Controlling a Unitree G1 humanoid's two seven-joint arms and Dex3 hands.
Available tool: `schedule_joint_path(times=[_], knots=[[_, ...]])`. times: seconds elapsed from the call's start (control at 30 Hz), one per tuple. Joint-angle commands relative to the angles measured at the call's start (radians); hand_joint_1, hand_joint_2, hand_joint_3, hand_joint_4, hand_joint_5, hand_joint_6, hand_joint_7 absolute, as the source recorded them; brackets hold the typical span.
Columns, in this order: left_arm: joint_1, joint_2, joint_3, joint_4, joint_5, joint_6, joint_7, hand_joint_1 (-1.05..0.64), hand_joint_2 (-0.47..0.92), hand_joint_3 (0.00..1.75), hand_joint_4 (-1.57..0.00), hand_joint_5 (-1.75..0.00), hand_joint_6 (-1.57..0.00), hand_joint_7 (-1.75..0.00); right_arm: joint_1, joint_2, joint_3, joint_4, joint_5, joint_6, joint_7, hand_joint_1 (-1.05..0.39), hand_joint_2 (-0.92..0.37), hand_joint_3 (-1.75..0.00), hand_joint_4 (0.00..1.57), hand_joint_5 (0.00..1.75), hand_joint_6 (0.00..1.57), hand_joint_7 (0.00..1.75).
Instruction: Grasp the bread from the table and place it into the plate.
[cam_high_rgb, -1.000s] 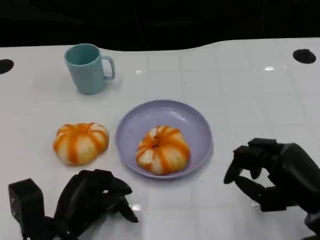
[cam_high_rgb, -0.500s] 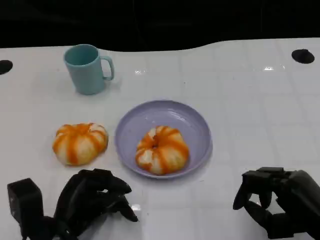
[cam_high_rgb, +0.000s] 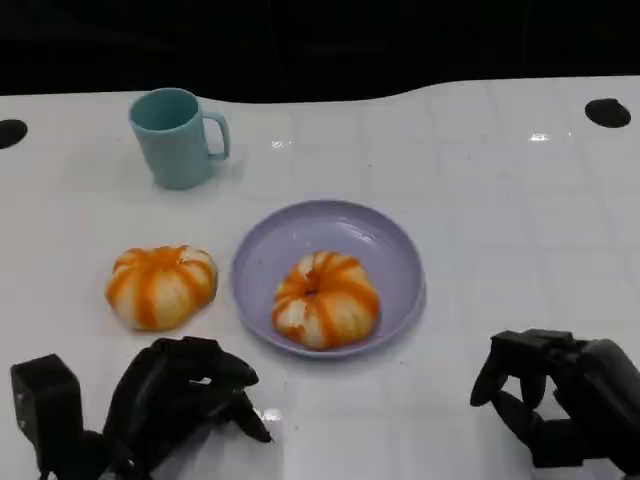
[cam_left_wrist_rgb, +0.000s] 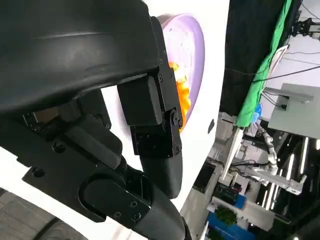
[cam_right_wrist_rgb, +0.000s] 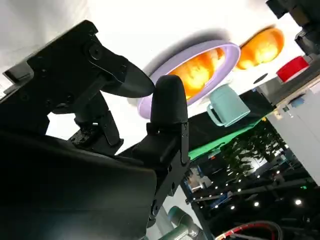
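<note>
Orange-striped round bread roll (cam_high_rgb: 161, 286) on white counter (cam_high_rgb: 500, 200), just left of lilac plate (cam_high_rgb: 400, 250), which holds second striped roll (cam_high_rgb: 326, 299). Left hand (cam_high_rgb: 180, 400) nearer, roll directly ahead; fingers curled, holding nothing. Right hand (cam_high_rgb: 560, 395) curled, holding nothing, well apart.

Plate (cam_high_rgb: 400, 300) just beside table bread (cam_high_rgb: 160, 286)

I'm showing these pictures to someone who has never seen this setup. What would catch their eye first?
Most likely the two orange-striped bread buns: one in the lavender plate at the table's middle, its twin on the white table just beside the plate, on the robot's left. Next, the black left hand and right hand at the near edge, both holding nothing, and the teal mug standing upright farther back on the left.
</note>
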Motion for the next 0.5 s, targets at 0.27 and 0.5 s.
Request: schedule_joint_path(times=[0.27, 0.5], knots=[[-0.019, 0.026, 0.011, 0.023, 0.006, -0.011, 0.002, -1.05, 0.72, 0.00, -1.57, -0.59, -1.57, -0.21, -0.033, 0.002, -0.001, 0.045, -0.024, -0.035, -0.052, -0.13, -0.44, -1.22, 0.84, 1.75, 0.72, 1.47], [-0.024, 0.026, 0.018, 0.029, -0.005, -0.001, -0.005, -1.05, 0.71, 0.00, -1.57, -0.59, -1.57, -0.22, -0.037, 0.000, 0.004, 0.054, -0.048, -0.044, -0.080, -0.13, -0.43, -1.22, 0.85, 1.75, 0.73, 1.47]])
